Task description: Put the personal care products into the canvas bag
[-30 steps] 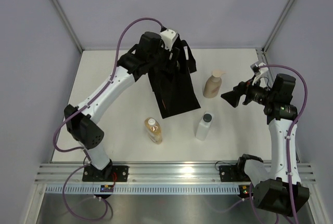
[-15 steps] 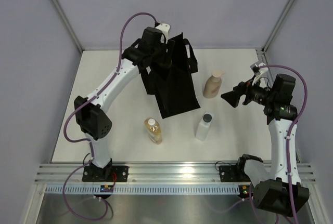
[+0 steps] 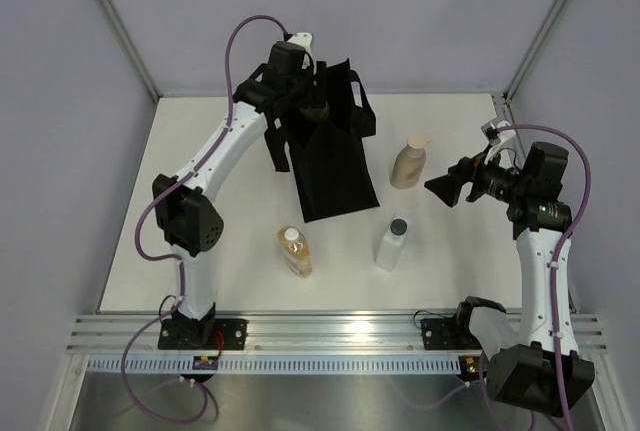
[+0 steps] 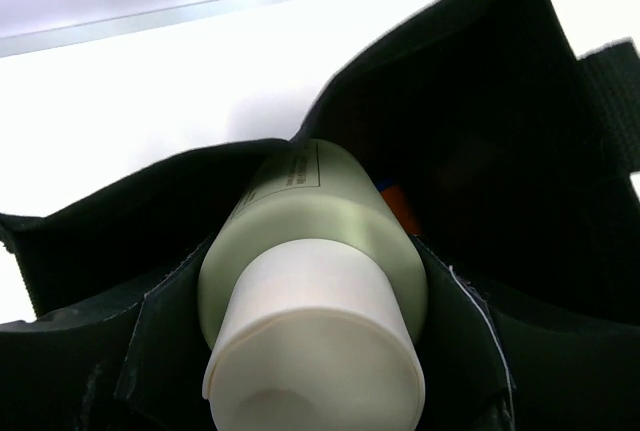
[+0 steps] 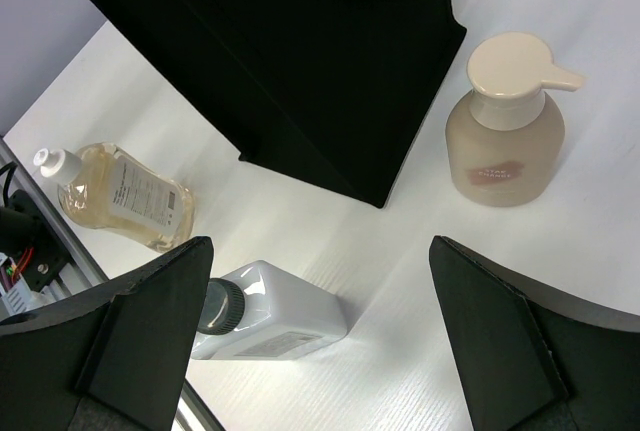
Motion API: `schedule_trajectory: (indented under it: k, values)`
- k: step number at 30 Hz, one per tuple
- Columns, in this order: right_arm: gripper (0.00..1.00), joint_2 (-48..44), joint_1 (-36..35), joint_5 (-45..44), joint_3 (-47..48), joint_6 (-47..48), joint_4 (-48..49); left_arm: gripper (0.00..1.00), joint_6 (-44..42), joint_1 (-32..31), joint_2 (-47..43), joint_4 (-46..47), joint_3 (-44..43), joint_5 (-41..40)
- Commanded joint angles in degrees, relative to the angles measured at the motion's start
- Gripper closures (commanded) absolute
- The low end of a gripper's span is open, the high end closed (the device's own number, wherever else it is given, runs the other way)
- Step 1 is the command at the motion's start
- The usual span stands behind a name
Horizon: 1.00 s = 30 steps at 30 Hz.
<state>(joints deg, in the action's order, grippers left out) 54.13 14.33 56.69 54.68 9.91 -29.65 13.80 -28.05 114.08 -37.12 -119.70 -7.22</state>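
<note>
As my left gripper (image 3: 310,103) clamps its fingers on the pale olive bottle (image 4: 330,221), I find that bottle lodged in the mouth of the canvas bag (image 3: 335,166). My right gripper (image 5: 320,251) has its fingers wide apart and empty, right of the bag. The beige pump bottle (image 3: 408,163) is just right of the bag. The white bottle (image 3: 392,241) and amber bottle (image 3: 295,251) are on its near side.

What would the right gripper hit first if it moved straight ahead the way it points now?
Probably the lower corner of the canvas bag: the open right gripper aims between the beige pump bottle and the white bottle. Depth is unclear; it might reach the table first.
</note>
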Motion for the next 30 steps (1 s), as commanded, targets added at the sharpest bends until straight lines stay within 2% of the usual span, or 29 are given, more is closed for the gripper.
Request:
schedule_trajectory:
  k: [1,5,10,14,21,24,25,29,30]
  values:
    - [0.0,-0.08,0.53,1.06,-0.01,0.9,1.0,1.0,5.78,1.16,-5.09,16.43,1.21,2.46]
    - [0.0,0.19,0.53,1.15,-0.01,0.9,1.0,1.0,11.41,1.69,-8.09,22.7,5.18,4.06]
    - [0.01,0.19,0.53,0.97,0.08,0.99,0.91,1.0,14.06,1.69,-1.59,19.2,-1.76,4.24]
    - [0.0,0.54,0.53,1.23,-0.01,0.99,1.0,1.0,14.15,1.69,1.14,19.11,-0.98,2.66]
    - [0.0,0.63,0.53,1.15,0.17,1.16,0.91,0.98,8.01,0.46,3.34,15.6,1.13,2.82]
    - [0.0,0.98,0.53,1.15,0.17,1.08,0.82,0.82,6.15,0.19,3.87,14.45,1.49,3.27]
    - [0.01,1.15,0.53,1.15,0.17,1.25,0.91,0.72,5.8,0.11,4.13,14.27,1.4,3.27]
    - [0.0,1.33,0.53,0.97,0.17,1.42,0.82,0.41,5.1,0.02,4.13,13.92,1.31,3.62]
    - [0.0,1.24,0.53,0.88,0.17,1.43,0.65,0.39,5.01,-0.07,4.04,14.09,1.31,4.4]
